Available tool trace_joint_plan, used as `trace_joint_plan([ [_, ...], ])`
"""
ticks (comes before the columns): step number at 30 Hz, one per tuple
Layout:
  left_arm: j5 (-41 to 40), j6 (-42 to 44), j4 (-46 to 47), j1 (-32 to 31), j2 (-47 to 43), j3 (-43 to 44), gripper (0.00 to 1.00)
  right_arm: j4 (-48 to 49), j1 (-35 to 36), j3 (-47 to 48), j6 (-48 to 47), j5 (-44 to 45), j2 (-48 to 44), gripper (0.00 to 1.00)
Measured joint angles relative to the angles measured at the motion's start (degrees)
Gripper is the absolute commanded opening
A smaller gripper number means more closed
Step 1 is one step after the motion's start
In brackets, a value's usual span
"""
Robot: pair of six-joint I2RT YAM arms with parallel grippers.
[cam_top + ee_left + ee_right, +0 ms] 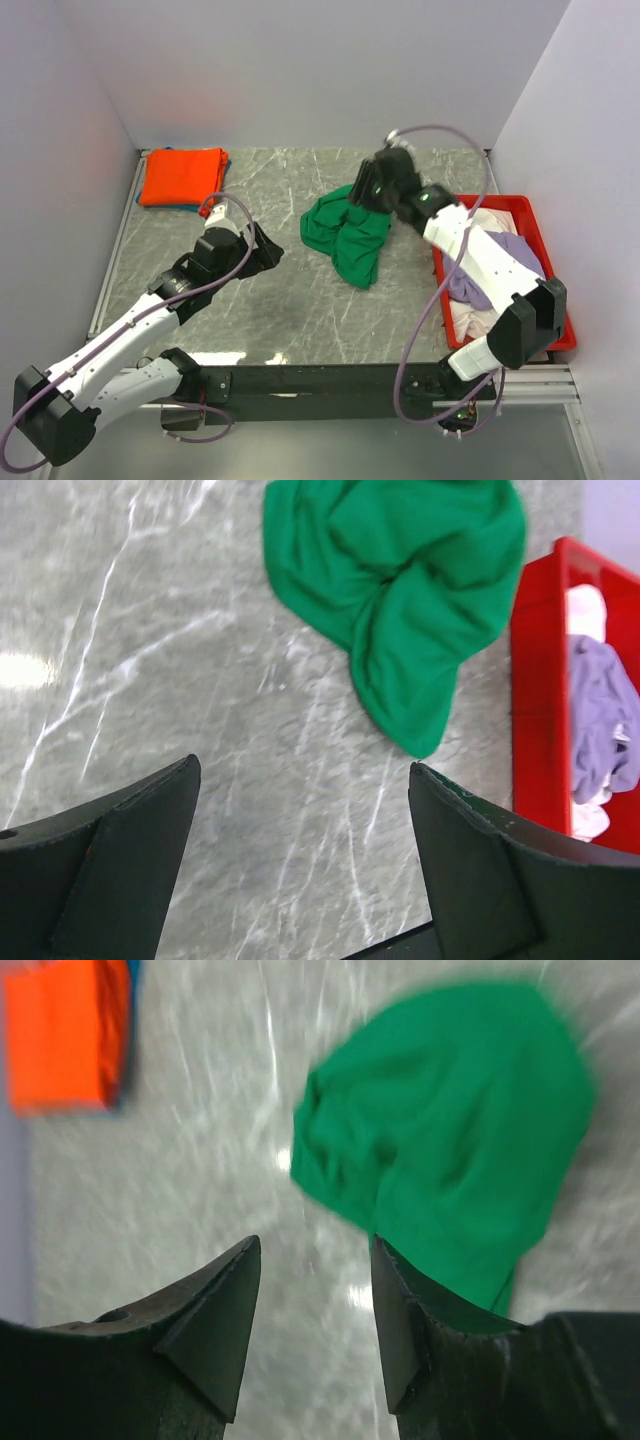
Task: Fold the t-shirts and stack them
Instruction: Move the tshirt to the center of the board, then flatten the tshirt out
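Green t-shirt (350, 238) is dumped in a crumpled heap on the table (290, 320), just off centre toward 1 o'clock in the top view. It's not spread yet, so I'd say we're at the start of this one: it needs flattening before any fold.

R gripper (312, 1255) hangs over the heap's 12 o'clock edge. Its fingers are parted w/ bare table showing between them, so it's holding nothing. The wrist cam is blurry, so I can't tell if a pad brushes the cloth. My guess is it sits there to pick a hem or shoulder.

L gripper (305, 770) is at about 9 o'clock of the heap, apart from it, jaws spread wide and empty. It's well above the table, likely waiting to take the opposite corner so both arms can pull the shirt flat.

The stack is in the 10–11 o'clock corner: folded orange shirt (182, 176) on top, a blue shirt (131, 990) edge peeking from under it. It's kept well clear of the work area, prob. so folding doesn't disturb it.

Red tray (500, 200) is at 3–4 o'clock, beside the R arm. The lilac shirt (600, 710) and white shirt (588, 608) are bunched inside, unfolded. So approx. two done, three to go.

Risk: grabbing a double layer of the green and lifting a knot, not an edge.
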Motion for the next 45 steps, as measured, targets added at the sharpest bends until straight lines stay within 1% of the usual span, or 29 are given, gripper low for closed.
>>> trace_joint_plan([
  [2,0.22,-0.7,0.42,0.26,0.31,-1.25,0.88,2.03,4.35,-6.54,-0.15,0.96,-1.4,0.55],
  [5,0.79,-1.29,1.53,1.16,1.09,-2.21,0.86,3.54,9.94,-13.86,0.15,1.68,-1.49,0.55],
  [7,1.05,-2.1,2.95,2.03,2.25,-2.49,0.85,3.74,12.2,-16.17,0.57,2.05,-0.13,0.55],
  [12,4.02,-5.01,9.16,5.01,8.85,-2.54,0.75,7.85,14.1,-16.87,1.57,2.97,6.54,0.53],
  [17,6.82,-9.11,16.24,7.15,18.67,-2.54,0.68,9.9,14.27,-15.04,2.01,3.72,15.74,0.45],
  [19,7.04,-10.4,18.58,7.52,21.79,-2.51,0.67,9.94,14.25,-13.79,2.12,4.07,19.19,0.41],
  [22,7.02,-11.58,21.11,7.72,26.82,-1.55,0.64,9.79,14.01,-12.37,2.4,4.92,22.45,0.39],
  [25,6.97,-11.52,22.47,7.74,33.07,1.84,0.62,9.6,13.18,-12.15,2.69,6.34,23.21,0.39],
  [29,6.38,-11.02,23.12,7.32,42.45,8.72,0.59,10.73,11.04,-13.14,2.84,7.39,22.62,0.39],
  [34,4.35,-9.6,21.62,4.94,52.43,17.59,0.56,11.04,9.42,-14.67,2.58,7.69,21.57,0.4],
  [39,1.55,-8.39,19.21,2.49,57.46,22.93,0.53,11.17,9.11,-14.62,1.99,7.23,21.57,0.41],
  [41,0.61,-8.04,18.36,1.99,58.66,24.52,0.48,11.23,9.11,-14.62,1.95,7.1,21.57,0.41],
  [42,0.2,-7.89,17.73,1.92,59.17,25.44,0.43,11.26,9.11,-14.6,1.95,7.02,21.57,0.41],
  [43,-0.33,-7.74,17.29,1.9,59.76,26.32,0.32,11.26,9.11,-14.58,1.97,6.97,21.57,0.41],
  [45,-1.18,-7.21,16.59,1.9,60.74,27.47,0.22,11.28,9.11,-14.51,1.97,6.8,21.59,0.41],
])
